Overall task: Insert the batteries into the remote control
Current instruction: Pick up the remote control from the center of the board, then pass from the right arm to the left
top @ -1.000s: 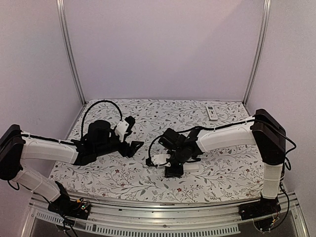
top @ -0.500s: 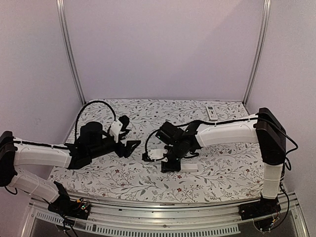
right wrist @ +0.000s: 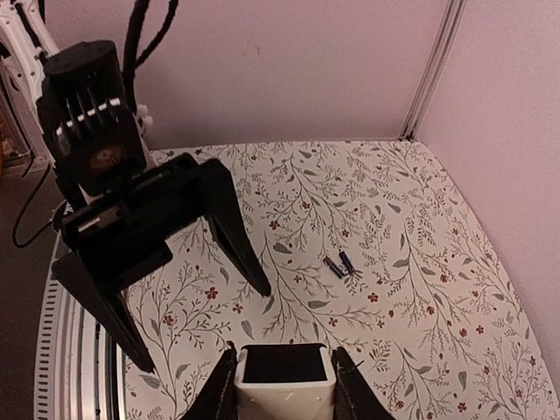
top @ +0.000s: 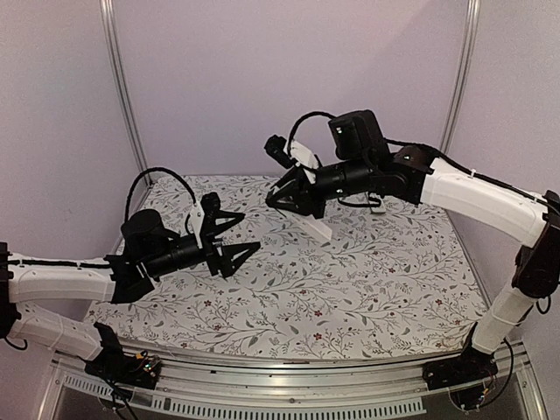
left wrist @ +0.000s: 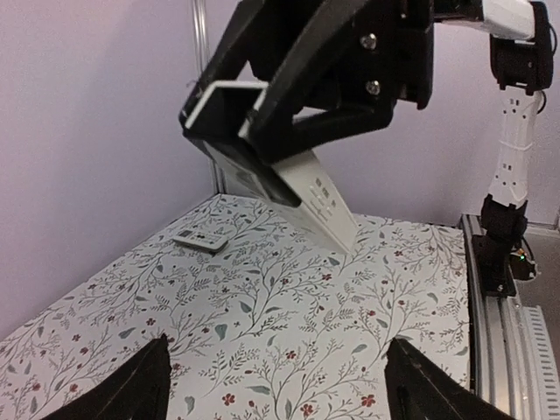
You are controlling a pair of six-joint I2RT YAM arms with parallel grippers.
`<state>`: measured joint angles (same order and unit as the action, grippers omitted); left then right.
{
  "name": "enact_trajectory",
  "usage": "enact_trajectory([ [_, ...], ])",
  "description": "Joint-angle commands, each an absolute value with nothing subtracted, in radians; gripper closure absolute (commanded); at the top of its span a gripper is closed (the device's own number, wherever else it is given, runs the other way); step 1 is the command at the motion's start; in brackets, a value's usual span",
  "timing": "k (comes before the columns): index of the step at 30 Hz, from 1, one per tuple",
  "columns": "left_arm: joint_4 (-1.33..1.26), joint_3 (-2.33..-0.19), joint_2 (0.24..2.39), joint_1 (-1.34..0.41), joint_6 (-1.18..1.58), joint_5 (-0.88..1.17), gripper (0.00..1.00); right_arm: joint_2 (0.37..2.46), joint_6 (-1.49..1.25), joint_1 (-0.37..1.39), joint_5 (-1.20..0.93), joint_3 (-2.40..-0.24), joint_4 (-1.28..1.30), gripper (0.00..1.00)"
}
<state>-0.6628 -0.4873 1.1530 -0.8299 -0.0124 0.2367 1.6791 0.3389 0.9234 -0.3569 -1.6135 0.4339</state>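
Our left gripper (top: pixel 245 233) hovers at left, jaws wide, holding nothing. At centre, the right gripper (top: pixel 297 199) clamps the remote (top: pixel 318 227) aloft, tilted. The batteries (right wrist: pixel 341 264) lie on the table (top: pixel 394 289), centre-right of the right wrist view. We judge the remote is being presented; next the left must take hold of it.

Right gripper (top: pixel 296 199) clamps white remote (top: pixel 317 227), tilted, above floral table (top: pixel 394 280); left gripper (top: pixel 248 233) jaws spread, facing it.

Matt floral tablecloth (top: pixel 394 280), smooth white plastic remote (left wrist: pixel 319 199), metal rail (top: pixel 289 374)
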Motion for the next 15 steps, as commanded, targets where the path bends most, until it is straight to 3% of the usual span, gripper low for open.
enact_trajectory([
  [1,-0.746,-0.609,1.247,-0.886,-0.004,0.352,0.15,1.598,0.197,0.933,-0.503,-1.581,0.18,1.0],
  [11,-0.862,-0.818,1.435,-0.885,0.181,0.52,0.14,1.533,0.072,0.933,-0.67,-1.54,-0.025,1.0],
  [15,-0.84,-0.879,1.494,-0.886,0.235,0.611,0.29,1.519,0.055,0.934,-0.667,-1.523,-0.056,1.0],
])
